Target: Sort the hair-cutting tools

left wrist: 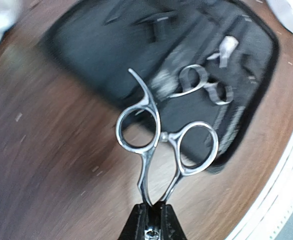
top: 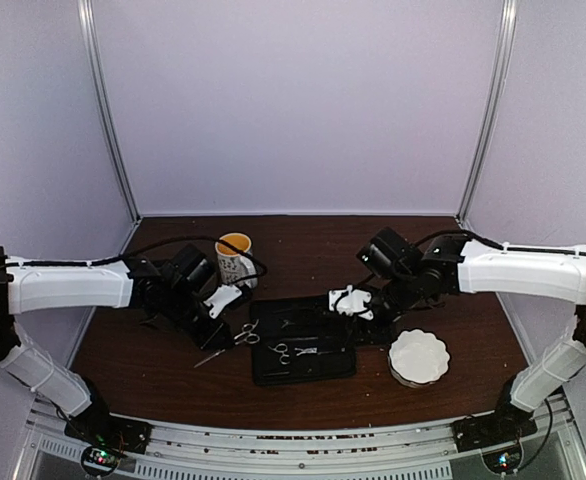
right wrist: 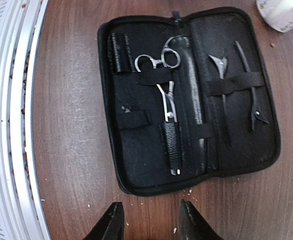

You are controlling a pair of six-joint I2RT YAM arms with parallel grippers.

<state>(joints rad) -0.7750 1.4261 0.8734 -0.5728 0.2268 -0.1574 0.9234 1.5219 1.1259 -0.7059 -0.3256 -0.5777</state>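
The right wrist view clearly shows black clips (right wrist: 218, 62) strapped in the case (right wrist: 136, 160). Right gripper (right wrist: 150, 212) is spread; left gripper (left wrist: 154, 215) pinches shiny ring-handled scissors (left wrist: 147, 150).

Both arms angled inward, left claw (left wrist: 154, 209) pinched on scissors (left wrist: 145, 172), right claw (right wrist: 151, 214) spread apart

Case (right wrist: 136, 165): black, on a dark brown wood-grain tabletop (right wrist: 71, 125). Scissors in case (right wrist: 166, 102): silver. Second scissors (left wrist: 145, 175), left of case: silver too. Two clips (right wrist: 254, 105) in case: black, one with a silver head. Mug (top: 235, 262) behind-left of case: white, dark pattern, yellow inside. Dish (top: 418, 357) right of case: plain white.
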